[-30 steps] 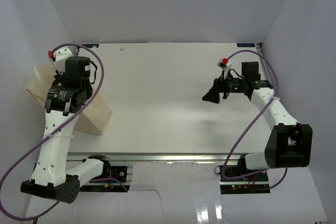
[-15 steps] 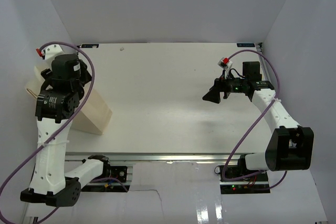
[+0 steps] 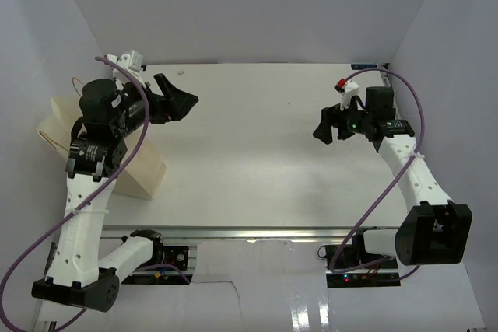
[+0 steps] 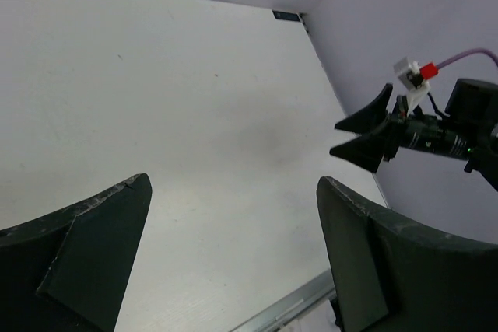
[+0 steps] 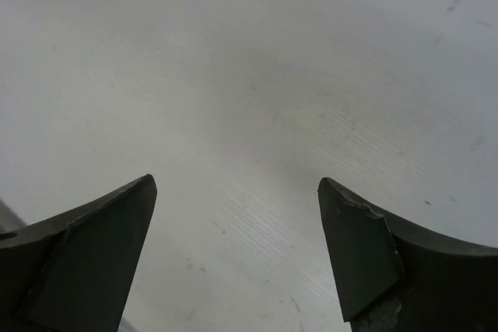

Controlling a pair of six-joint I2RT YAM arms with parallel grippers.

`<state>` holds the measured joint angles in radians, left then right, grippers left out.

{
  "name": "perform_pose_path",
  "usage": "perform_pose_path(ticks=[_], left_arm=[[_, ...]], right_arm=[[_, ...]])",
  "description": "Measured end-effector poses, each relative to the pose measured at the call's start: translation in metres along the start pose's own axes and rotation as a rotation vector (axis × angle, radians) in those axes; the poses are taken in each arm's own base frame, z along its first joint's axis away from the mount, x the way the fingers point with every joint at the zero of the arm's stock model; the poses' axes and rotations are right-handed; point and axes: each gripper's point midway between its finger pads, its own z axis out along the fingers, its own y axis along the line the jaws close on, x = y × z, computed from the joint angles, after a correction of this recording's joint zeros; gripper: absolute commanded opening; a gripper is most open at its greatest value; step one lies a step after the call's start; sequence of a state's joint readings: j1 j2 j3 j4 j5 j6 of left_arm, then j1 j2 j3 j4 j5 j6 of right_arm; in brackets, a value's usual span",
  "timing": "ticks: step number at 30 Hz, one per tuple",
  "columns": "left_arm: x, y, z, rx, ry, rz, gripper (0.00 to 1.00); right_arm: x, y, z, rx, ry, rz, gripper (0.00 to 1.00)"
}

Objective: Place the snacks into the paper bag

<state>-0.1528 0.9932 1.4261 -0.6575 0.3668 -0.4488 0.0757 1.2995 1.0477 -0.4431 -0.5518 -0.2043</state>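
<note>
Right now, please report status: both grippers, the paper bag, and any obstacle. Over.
Left gripper open, empty. Right gripper open, empty. Paper bag at left edge, left arm partly over it. No snacks in view.

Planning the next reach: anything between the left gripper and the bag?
Nothing visible. The left gripper, open and empty, hangs over bare table right of the bag. Only its own arm overlaps the bag from above. No snacks in view.
</note>
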Motion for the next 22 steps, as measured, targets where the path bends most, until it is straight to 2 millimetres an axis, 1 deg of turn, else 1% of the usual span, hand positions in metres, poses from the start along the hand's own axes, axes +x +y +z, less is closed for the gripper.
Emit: perform_pose_path(ticks=[2,5,8,12,18,22], left_arm=[[0.014,-0.001,0.007,0.041,0.048,-0.018,0.98],[0.022,-0.007,0.010,0.096,0.075,-0.027,0.98],[0.021,-0.015,0.009,0.144,0.069,-0.021,0.98],[0.020,-0.023,0.005,0.181,0.060,-0.010,0.98],[0.018,-0.027,0.002,0.201,0.050,0.000,0.98],[0.022,-0.026,-0.001,0.200,0.051,0.003,0.98]], right_arm=[[-0.011,-0.011,-0.013,0.098,-0.026,-0.028,0.90],[-0.025,-0.019,-0.034,0.205,-0.073,-0.073,0.90],[-0.036,-0.021,-0.054,0.287,-0.118,-0.100,0.90],[-0.045,-0.023,-0.074,0.366,-0.165,-0.112,0.90],[-0.053,-0.023,-0.096,0.445,-0.215,-0.125,0.90],[-0.057,-0.022,-0.106,0.475,-0.243,-0.126,0.90]])
